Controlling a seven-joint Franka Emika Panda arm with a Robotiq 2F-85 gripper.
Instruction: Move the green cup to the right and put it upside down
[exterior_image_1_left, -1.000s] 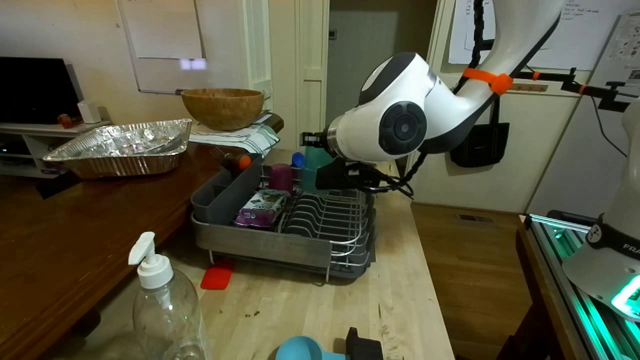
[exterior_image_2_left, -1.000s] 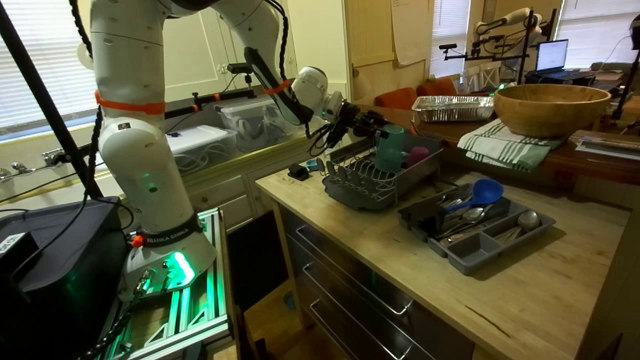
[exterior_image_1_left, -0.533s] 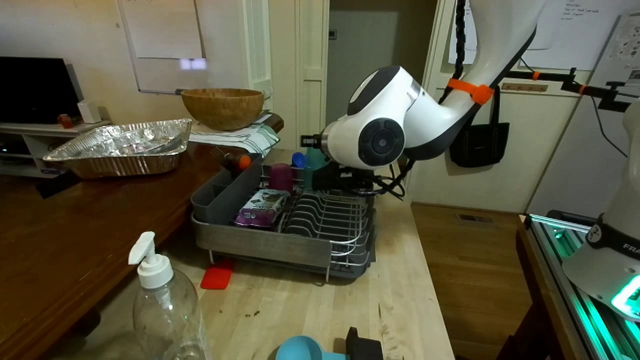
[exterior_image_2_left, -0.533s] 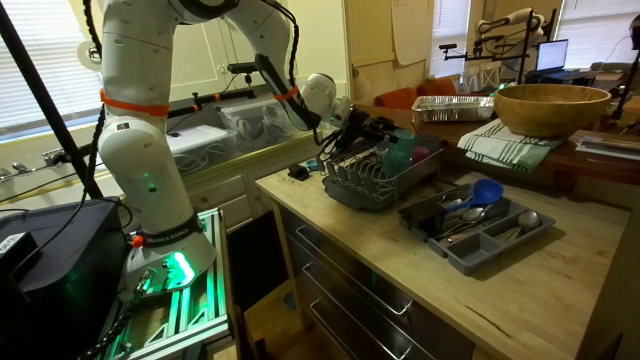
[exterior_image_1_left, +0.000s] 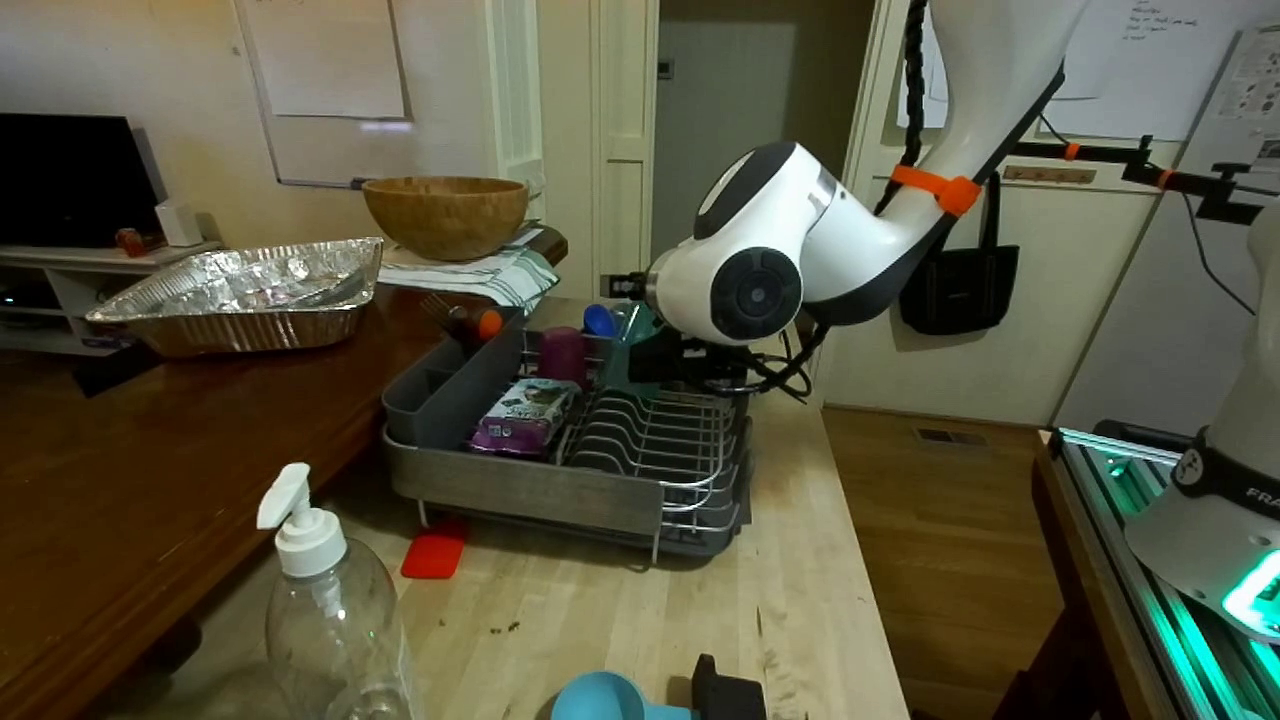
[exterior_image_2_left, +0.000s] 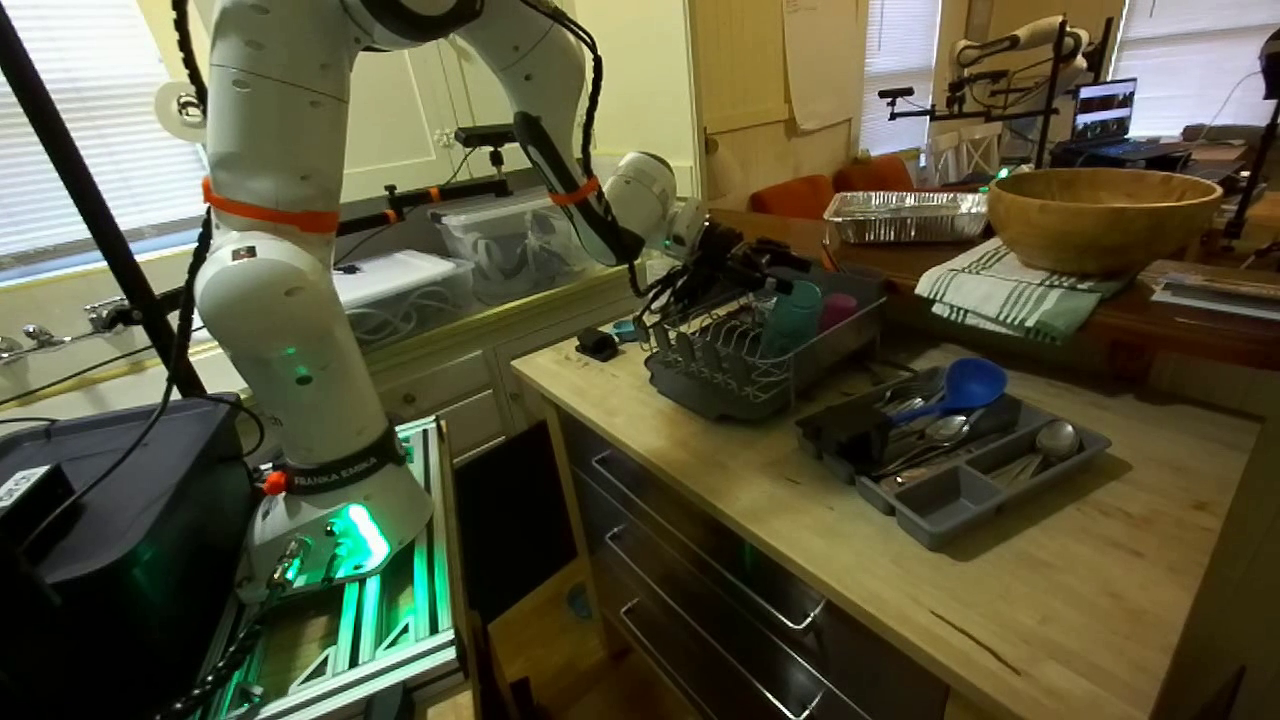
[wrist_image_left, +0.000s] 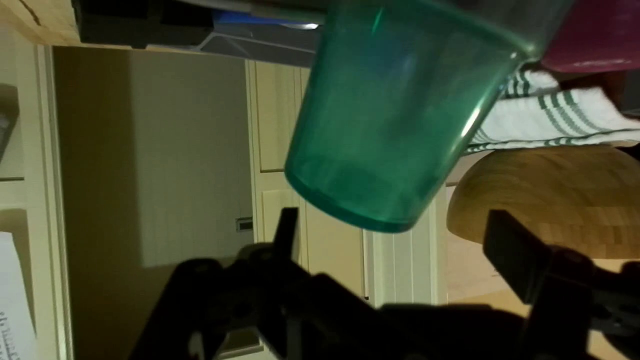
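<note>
Looking through the wrist view, standing upside down: seeing the hand (wrist_image_left: 393, 217) showing its fingers (wrist_image_left: 515, 252) well apart, with the green cup (wrist_image_left: 380, 125) slanting toward the gap between them, narrower end first. Not being able to tell whether touching on either side. Catching a white towel (wrist_image_left: 565, 117) with green stripes and a wooden bowl (wrist_image_left: 545, 200) showing behind, toward the right of that view. Looking in an exterior view: finding the green cup tilting at the far end of the dish rack (exterior_image_1_left: 520, 490), narrower end up, partly hiding behind the black wrist parts (exterior_image_1_left: 675, 362). Seeing the rack standing on the desk (exterior_image_1_left: 800, 560), holding a purple cup (exterior_image_1_left: 562, 357) near the green cup and a purple-and-white packet (exterior_image_1_left: 528, 412) lying closer to the front. Noticing a red square (exterior_image_1_left: 436, 550) lying by the rack's front leg, a clear pump bottle (exterior_image_1_left: 335, 610) standing in the foreground, a light-blue scoop (exterior_image_1_left: 605, 697) being cut off by the lower edge, and a foil tray (exterior_image_1_left: 245, 295) resting left of the bowl. Looking in an exterior view: seeing a gray cutlery tray (exterior_image_2_left: 948, 500) sharing the desk with the rack, bearing metal spoons (exterior_image_2_left: 1055, 438) and a blue ladle (exterior_image_2_left: 975, 383). Finding the green cup leaning there among the rack's wires, with the hand hanging just beside its upper end and the purple cup showing just behind. In both exterior views, seeing the white arm (exterior_image_1_left: 850, 245) reaching over the rack.
</note>
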